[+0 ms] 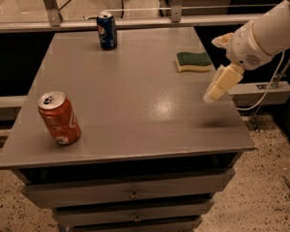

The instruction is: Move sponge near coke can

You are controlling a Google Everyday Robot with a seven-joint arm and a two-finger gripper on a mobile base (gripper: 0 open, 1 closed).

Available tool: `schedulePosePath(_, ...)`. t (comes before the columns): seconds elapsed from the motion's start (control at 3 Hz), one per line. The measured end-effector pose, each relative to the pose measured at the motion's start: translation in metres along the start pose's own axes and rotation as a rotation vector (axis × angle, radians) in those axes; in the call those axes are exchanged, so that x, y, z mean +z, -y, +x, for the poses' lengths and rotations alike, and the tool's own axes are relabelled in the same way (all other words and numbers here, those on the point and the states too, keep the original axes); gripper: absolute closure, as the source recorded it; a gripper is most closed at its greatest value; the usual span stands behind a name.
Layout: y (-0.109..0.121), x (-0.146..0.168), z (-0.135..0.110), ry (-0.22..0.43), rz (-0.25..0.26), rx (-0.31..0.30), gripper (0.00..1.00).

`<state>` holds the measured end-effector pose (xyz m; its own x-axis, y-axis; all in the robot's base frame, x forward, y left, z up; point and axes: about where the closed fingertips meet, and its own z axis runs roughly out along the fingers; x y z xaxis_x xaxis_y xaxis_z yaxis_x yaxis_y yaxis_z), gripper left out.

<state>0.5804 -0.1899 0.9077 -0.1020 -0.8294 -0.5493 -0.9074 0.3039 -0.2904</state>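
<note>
Noted hand (211, 70) open, empty, just right of sponge (194, 61), above tabletop (135, 86) edge. Centre over sponge, pinch foam sides, carry toward coke can (59, 118).

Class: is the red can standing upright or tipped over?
Upright: the coke can stands on its base, silver top facing up. The gripper hovers above the table's right edge, away from it.
</note>
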Motion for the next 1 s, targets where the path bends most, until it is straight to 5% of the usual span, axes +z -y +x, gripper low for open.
schedulePosePath(1.0,0.088,0.089,0.005,0.137,0.086,0.176,0.0)
